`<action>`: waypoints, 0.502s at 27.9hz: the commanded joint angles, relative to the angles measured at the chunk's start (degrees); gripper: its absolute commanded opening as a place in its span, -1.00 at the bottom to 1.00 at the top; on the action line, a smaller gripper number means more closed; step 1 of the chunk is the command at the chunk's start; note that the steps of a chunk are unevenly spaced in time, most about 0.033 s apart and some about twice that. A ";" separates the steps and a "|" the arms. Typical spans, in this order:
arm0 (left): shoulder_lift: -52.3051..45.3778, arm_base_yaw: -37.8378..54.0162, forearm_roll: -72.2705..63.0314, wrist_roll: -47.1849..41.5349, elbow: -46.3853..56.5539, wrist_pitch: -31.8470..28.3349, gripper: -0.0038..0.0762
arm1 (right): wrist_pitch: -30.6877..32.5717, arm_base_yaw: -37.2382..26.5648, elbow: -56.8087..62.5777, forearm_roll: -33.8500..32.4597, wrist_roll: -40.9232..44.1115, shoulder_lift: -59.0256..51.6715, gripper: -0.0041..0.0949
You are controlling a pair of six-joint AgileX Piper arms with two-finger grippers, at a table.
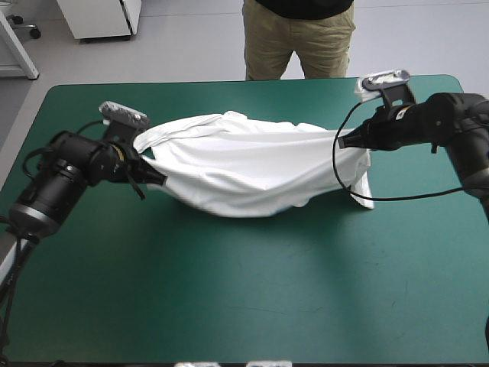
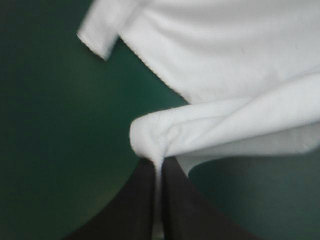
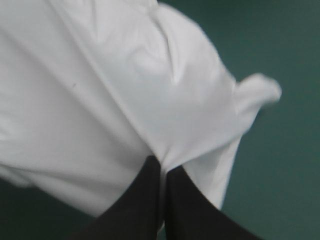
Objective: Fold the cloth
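Overhead, the T-shirt [image 1: 252,172] is hanging stretched between the two arms above the middle of the teal-green table [image 1: 267,298]. Its lower fold is sagging low, and whether it is touching the table there is hard to tell. The left gripper [image 1: 157,178] is pinching the cloth's left end, in plain view. The right gripper [image 1: 345,141] is gripping the right end, its tips showing against the cloth, with a loose corner [image 1: 365,195] dangling beneath it.

Along the left wrist, the left gripper [image 2: 158,164] is showing its black fingers [image 2: 135,205] pressed almost together. A thin white strip is running between them, and a rolled fold is bulging just ahead of the tips. A sleeve [image 2: 100,37] is sticking out farther off, its outline smeared.

Along the right wrist, the right gripper [image 3: 162,165] is pinching the T-shirt [image 3: 100,90] likewise, fingers all but meeting. The cloth is running out of view on one side, so its full extent is cut off.
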 commanded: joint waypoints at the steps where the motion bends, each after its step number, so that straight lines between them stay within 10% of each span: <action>1: -2.12 -0.29 1.91 0.55 -13.46 1.00 -0.93 | -1.66 -0.61 -9.01 2.06 -1.60 -6.40 -0.93; 14: -2.12 -0.29 3.89 3.42 -63.17 1.68 -0.93 | -1.32 -0.61 -45.25 2.92 -3.86 -9.15 -0.93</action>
